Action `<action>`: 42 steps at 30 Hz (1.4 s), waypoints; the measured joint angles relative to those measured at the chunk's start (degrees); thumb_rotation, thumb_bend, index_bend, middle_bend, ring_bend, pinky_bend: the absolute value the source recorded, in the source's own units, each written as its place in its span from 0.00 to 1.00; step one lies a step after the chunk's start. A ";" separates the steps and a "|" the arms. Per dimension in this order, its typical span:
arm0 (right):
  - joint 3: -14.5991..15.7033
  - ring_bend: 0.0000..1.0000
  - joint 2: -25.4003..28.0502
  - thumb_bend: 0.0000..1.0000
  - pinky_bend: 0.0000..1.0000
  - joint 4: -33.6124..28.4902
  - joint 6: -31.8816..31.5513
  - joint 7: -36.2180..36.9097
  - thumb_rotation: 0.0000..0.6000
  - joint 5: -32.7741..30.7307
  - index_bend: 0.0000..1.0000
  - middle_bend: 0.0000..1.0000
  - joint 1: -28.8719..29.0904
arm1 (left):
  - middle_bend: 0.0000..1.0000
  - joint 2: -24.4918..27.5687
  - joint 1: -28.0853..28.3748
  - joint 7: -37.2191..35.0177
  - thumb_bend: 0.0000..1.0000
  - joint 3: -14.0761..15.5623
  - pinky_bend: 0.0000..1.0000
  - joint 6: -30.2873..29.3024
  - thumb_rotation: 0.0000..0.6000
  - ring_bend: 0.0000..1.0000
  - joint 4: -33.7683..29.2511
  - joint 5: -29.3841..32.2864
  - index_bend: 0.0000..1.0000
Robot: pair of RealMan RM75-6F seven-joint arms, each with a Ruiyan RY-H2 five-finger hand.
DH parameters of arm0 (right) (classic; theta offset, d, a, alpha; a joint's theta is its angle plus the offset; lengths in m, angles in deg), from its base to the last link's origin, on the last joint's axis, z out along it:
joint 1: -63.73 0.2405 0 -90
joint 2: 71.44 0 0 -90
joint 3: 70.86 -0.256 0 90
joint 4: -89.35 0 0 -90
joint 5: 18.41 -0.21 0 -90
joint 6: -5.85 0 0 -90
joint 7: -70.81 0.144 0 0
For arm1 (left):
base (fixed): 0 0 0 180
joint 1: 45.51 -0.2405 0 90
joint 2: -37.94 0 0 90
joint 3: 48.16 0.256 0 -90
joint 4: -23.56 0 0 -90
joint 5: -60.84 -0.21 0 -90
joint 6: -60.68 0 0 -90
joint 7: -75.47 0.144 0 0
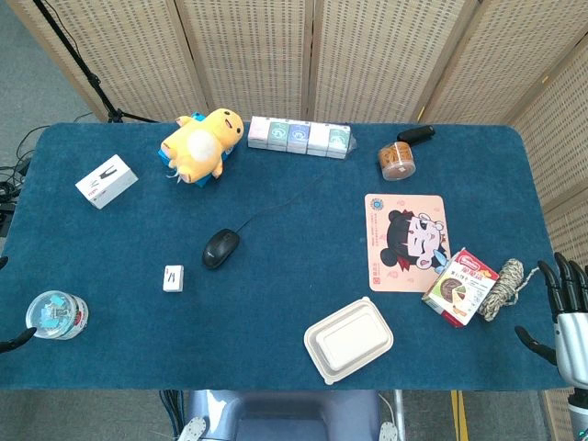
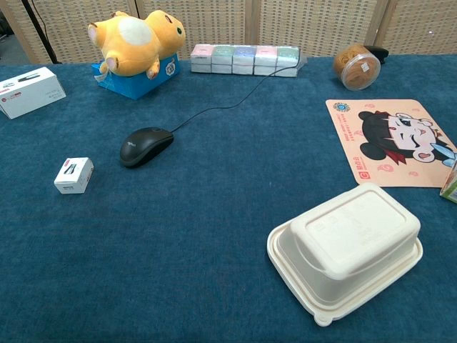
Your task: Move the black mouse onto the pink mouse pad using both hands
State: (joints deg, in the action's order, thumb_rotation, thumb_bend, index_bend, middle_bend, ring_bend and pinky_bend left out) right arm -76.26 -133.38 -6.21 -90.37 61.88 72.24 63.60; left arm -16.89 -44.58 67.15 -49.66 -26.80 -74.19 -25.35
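Observation:
The black mouse [image 1: 220,247] [image 2: 145,145] lies left of the table's middle, its thin cable running back toward the row of small boxes. The pink mouse pad [image 1: 406,241] [image 2: 393,141], printed with a cartoon girl, lies flat at the right. My right hand [image 1: 565,317] hangs off the table's right edge, fingers spread and holding nothing, well right of the pad. Of my left hand [image 1: 11,342] only dark fingertips show at the left edge of the head view, far apart and far from the mouse. Neither hand shows in the chest view.
A white clamshell box [image 1: 349,340] [image 2: 346,250] sits near the front between mouse and pad. A small white box [image 1: 173,277], a clear jar [image 1: 57,314], a yellow plush [image 1: 202,142], a snack pack [image 1: 459,287] overlapping the pad's corner, and twine [image 1: 503,287] are also there.

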 measured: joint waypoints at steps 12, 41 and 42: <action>-0.08 0.00 0.32 0.00 0.00 -0.33 -0.18 0.37 1.00 -0.11 0.00 0.00 -0.34 | 0.00 -0.22 1.16 1.74 0.06 -0.04 0.00 1.15 1.00 0.00 -0.23 -0.86 0.00; -3.37 0.00 -1.70 0.00 0.00 2.26 6.07 -0.90 1.00 -9.36 0.00 0.00 2.15 | 0.00 -31.17 34.20 -9.14 0.06 0.35 0.00 -4.33 1.00 0.00 75.00 -29.02 0.00; -3.51 0.00 -1.75 0.00 0.00 2.39 6.30 -0.91 1.00 -9.77 0.00 0.00 2.23 | 0.00 -32.61 35.61 -9.66 0.06 1.03 0.00 -4.34 1.00 0.00 77.36 -29.70 0.00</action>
State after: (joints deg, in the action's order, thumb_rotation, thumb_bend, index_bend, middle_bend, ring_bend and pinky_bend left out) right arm -79.77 -135.14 -3.83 -84.07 60.97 62.47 65.83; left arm -49.50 -8.97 57.49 -48.63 -31.15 3.18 -55.04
